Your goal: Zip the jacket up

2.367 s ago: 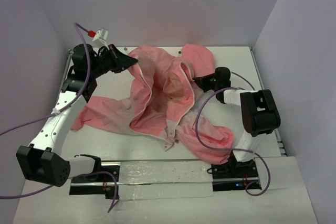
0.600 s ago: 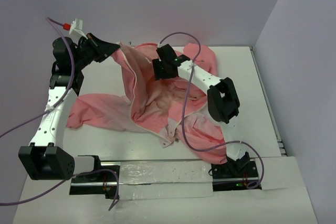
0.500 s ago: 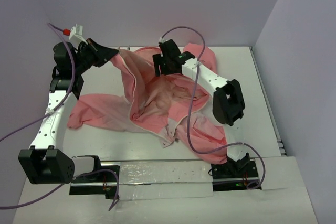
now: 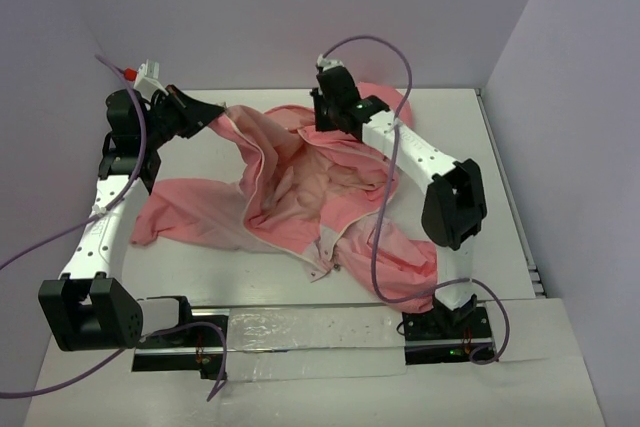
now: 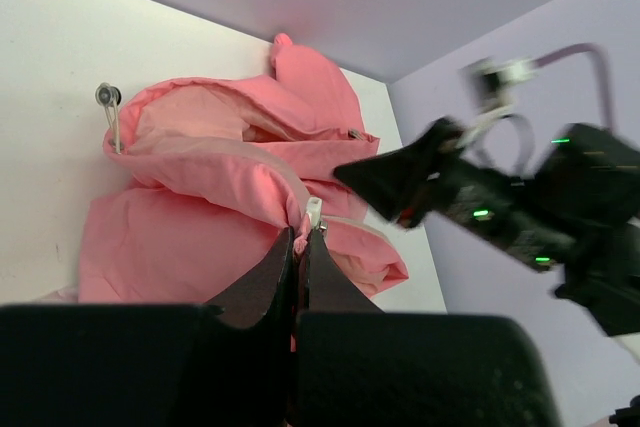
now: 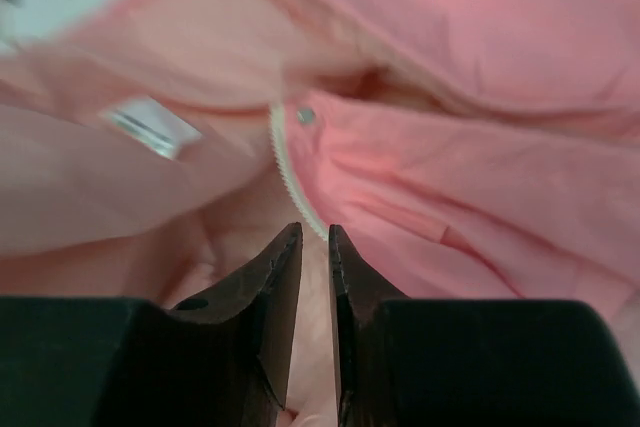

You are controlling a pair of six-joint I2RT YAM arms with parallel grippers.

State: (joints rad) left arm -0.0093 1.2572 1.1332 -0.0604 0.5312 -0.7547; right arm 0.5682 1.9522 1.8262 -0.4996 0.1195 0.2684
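Close to the arm bases, one sleeve of the big soft salmon-pink cloth jacket with a hood [image 4: 300, 197] lies bunched up by the foot of the white and black right arm [image 4: 420, 157]. A thin purple cable [image 4: 375, 237] from that arm hangs over this part. The jacket sits in the middle of the flat white tabletop [image 4: 480, 137]. It is open, crumpled and not zipped, with its pale inside facing up.

Farther back, the white and black left arm [image 4: 100, 217] reaches to the far left side. The left jaws are squeezed tight on the pale zipper edge [image 5: 312, 212] and hold it up off the tabletop.

At the far end, the right jaws hang over the bottom hem end, above a line of small pale zipper teeth [image 6: 290, 182]. They are pulled close together with just a thin slit. I see no cloth in them, though this view is blurry.

What could go wrong? The left side might slip free if it is tugged hard. The right jaws might pinch the soft lining and miss the zipper, since folds hide much of it. The cable might catch on the cloth and drag it.
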